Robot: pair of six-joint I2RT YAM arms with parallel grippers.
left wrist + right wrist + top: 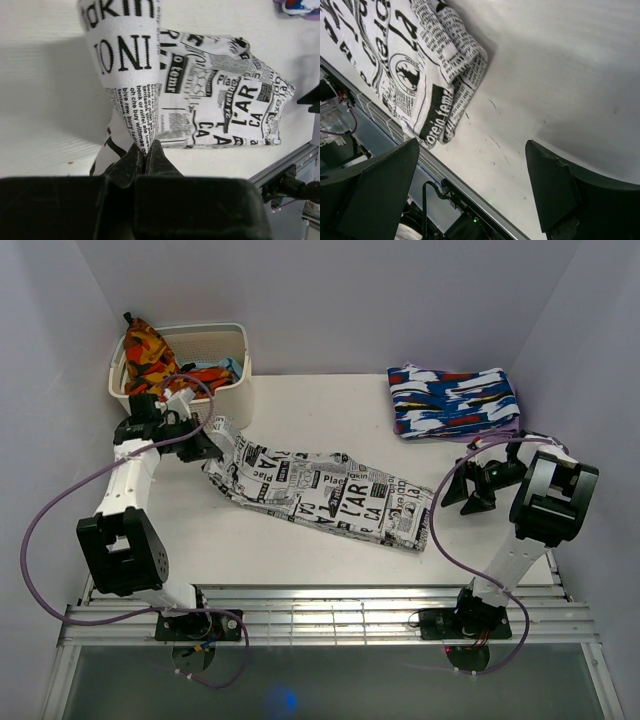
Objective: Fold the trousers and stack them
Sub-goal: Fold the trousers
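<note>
A white table [330, 410] stands between pale walls. The trousers [330, 495], white with black newspaper print, lie stretched diagonally across its middle. The left hand [146, 152] is clenched on their far-left end, which is raised off the table near a white basket [235, 350] holding an orange patterned cloth [150, 352]. The right hand [462, 498] is spread wide, grasping nothing, just beside the trousers' right end. A folded blue, white and red garment [455, 400] rests at the far right.

Top of the raised trousers [125, 75] beyond the left wrist view's upper edge; smallest print illegible.
</note>
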